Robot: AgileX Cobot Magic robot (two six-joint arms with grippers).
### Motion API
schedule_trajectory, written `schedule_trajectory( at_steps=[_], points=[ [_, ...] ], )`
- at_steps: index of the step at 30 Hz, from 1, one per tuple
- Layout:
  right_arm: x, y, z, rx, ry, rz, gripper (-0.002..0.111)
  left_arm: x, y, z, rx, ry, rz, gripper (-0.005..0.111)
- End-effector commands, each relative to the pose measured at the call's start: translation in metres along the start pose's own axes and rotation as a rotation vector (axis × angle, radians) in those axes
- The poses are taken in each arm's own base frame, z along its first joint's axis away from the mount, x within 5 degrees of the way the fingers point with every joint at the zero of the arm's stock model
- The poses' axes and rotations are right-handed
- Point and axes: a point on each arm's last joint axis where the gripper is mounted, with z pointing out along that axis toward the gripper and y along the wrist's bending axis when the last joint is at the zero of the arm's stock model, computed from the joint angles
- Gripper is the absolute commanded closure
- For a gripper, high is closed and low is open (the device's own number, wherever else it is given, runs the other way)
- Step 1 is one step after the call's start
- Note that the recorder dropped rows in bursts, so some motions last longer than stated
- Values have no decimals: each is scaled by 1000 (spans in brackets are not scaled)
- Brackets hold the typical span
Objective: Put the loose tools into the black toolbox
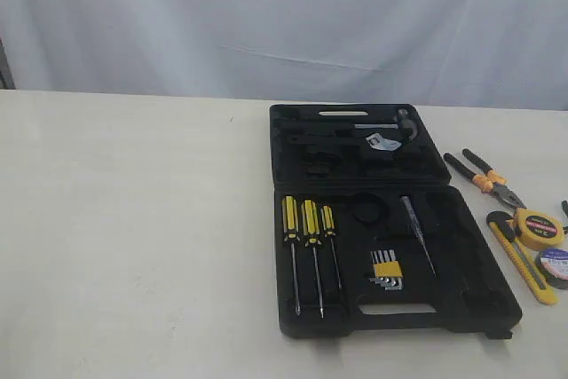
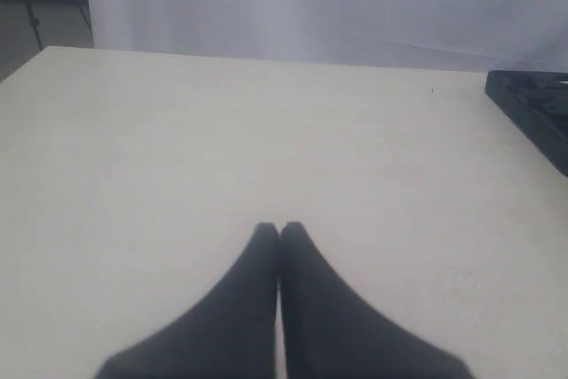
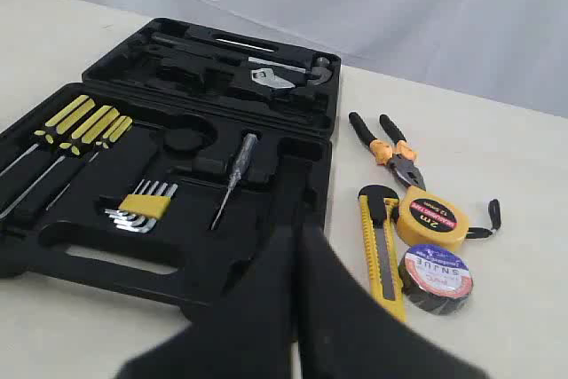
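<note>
Exterior view: a black toolbox (image 1: 470, 264) lies open on a pale table (image 1: 133, 237), both halves flat.
Near half: three striped screwdrivers (image 1: 308, 228), a hex-key set (image 1: 387, 270) with a yellow clip, and a slim probe (image 1: 417, 232) sit in their recesses.
Far half: a silvery tool (image 1: 383, 141) rests in it.
Loose tools: all four lie on the table just right of the toolbox, outside it.
Pliers (image 1: 486, 179): farthest back, black handles, orange collar.
Tape measure (image 1: 539, 228): round, yellow, just in front of the pliers' nose.
Utility knife (image 1: 522, 259): yellow-black, between the toolbox and the other loose tools.
Tape roll (image 1: 556, 265): dark, whitish-red label, just beside the knife.
Left gripper (image 2: 280, 230): jaws pressed together, empty, above bare table.
Right gripper (image 3: 295, 232): jaws pressed together, empty, held back in front of the toolbox, out of the exterior view.
</note>
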Motion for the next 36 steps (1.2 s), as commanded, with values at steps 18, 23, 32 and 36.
schedule_trajectory(
  at_steps=[18, 23, 32, 36],
  points=[
    [0, 0, 0, 3, -8, -5, 109, 1, 0, 0, 7, 1, -3, 107],
    [0, -1, 0, 17, -8, -48, 109, 1, 0, 0, 7, 1, -3, 107],
    [1, -6, 0, 65, 6, -182, 109, 1, 0, 0, 7, 1, -3, 107],
    [-8, -7, -1, 91, -88, -245, 109, 1, 0, 0, 7, 1, -1, 107]
  ],
)
